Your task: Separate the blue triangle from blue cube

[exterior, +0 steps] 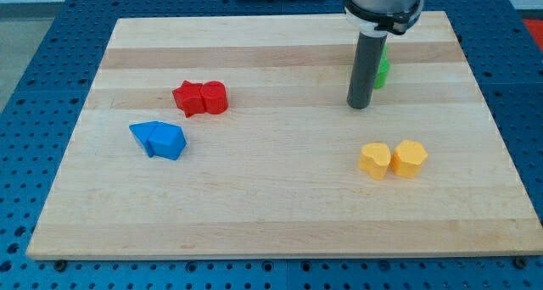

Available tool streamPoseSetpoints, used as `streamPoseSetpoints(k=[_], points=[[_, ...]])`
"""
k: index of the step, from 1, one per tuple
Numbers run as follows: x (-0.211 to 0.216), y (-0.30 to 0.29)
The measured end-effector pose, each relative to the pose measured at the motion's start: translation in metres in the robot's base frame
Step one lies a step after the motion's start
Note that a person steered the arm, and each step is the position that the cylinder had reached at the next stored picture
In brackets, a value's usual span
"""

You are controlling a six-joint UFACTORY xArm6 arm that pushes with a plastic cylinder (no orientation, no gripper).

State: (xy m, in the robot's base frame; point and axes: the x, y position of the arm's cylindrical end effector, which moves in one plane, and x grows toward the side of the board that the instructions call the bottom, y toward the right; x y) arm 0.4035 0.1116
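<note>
Yellow blocks (392, 159): lower right, paired.
Blue triangle (146, 133) and blue cube (170, 141): left of centre, touching.
Handling: probably light, rigid, slides easily; push at the seam.
Tip (359, 106): upper right, far away, touching nothing, no grasping parts.

Wooden desk (280, 231) on a blue perforated base. The blue triangle (145, 134) touches the blue cube (170, 141) at the view's left; two red blocks (201, 97) lie just above them. The tip (360, 106) stands well apart at upper right, beside a green block (382, 70). Two yellow blocks (391, 158) sit below.
</note>
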Motion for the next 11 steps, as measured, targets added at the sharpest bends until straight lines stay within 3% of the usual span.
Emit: streamPoseSetpoints(k=[2, 4, 6, 9, 11], points=[[0.053, -0.083], [0.053, -0.194], [0.009, -0.234], [0.083, -0.301], [0.071, -0.332]])
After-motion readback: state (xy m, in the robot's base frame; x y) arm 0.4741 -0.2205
